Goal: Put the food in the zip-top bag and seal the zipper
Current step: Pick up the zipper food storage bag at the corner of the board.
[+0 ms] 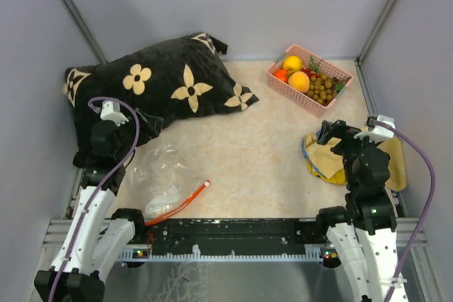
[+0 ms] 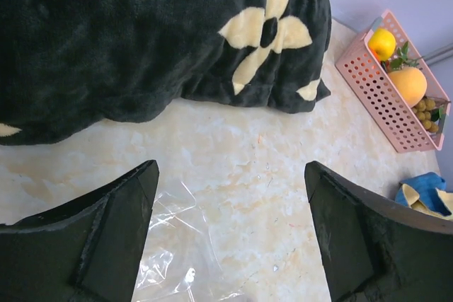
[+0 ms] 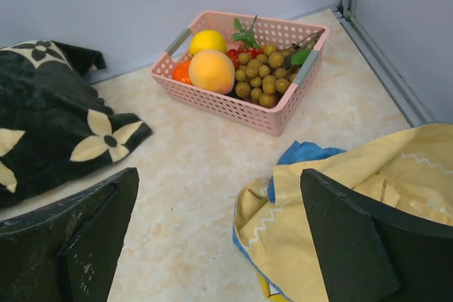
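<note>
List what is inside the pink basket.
The pink basket holds a yellow fruit, an orange fruit, a red-orange one partly hidden behind it, a bunch of tan-brown balls and green leaves. Anything beneath them is covered.

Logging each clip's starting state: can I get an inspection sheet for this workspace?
Surface: beige marbled table.
Job's things: toy fruit all in the pink basket, far right; clear bag flat near left arm, its orange-red zipper at the near edge.
Clutter: black flowered cushion far left; yellow-and-blue cloth under right arm.
Hands: left hand and right hand open, holding nothing.
Cables: purple cable on each arm.
Surroundings: grey walls.
</note>
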